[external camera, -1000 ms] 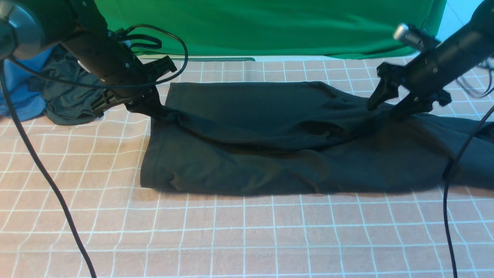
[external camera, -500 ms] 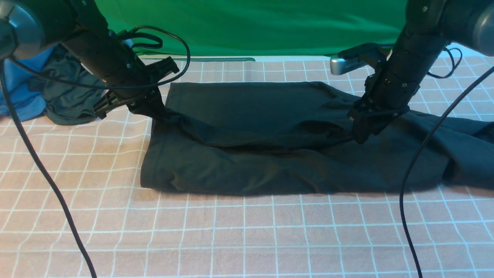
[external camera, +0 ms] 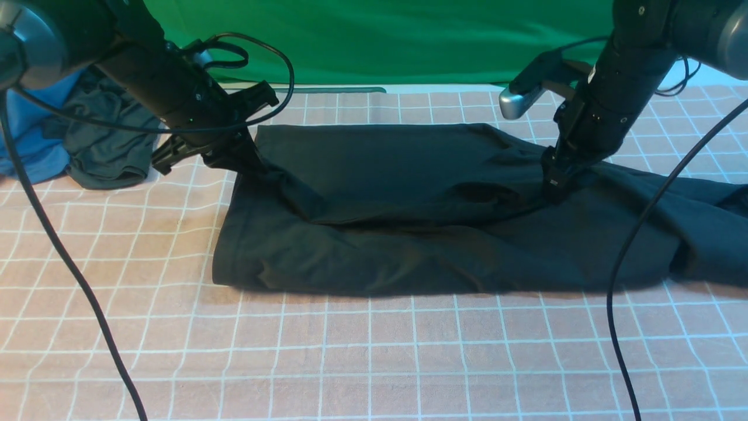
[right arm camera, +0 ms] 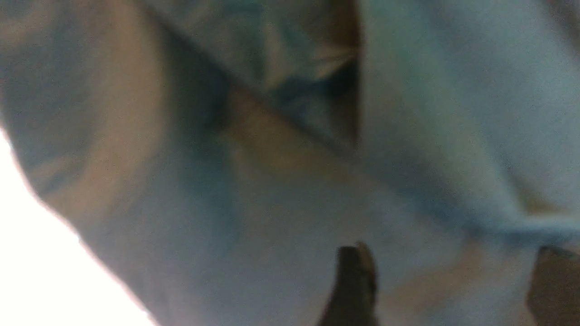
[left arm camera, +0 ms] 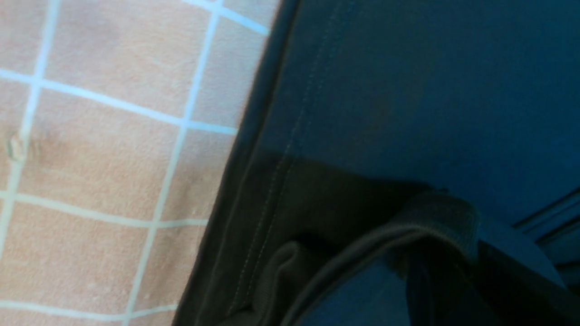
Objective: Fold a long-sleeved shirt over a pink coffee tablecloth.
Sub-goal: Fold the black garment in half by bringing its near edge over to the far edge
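Green cloth (external camera: 409,41) hangs across the back, and a pink tablecloth (external camera: 374,351) with white grid lines covers the bench. Mid-bench lies the black shirt (external camera: 397,234), folded lengthwise into a long band; its right end runs out of the front view. The left claw (external camera: 245,161) is clenched on the shirt's far left corner, its tips buried in bunched hem. The right claw (external camera: 552,184) hovers open above the shirt towards its right end. Its fingers (right arm camera: 355,280) stand apart in the blurred right wrist view; whether any fold lies between them is unclear. Partly hidden behind the left arm, a blue garment (external camera: 29,146) and a grey-green garment (external camera: 105,146) lie crumpled at the far left.
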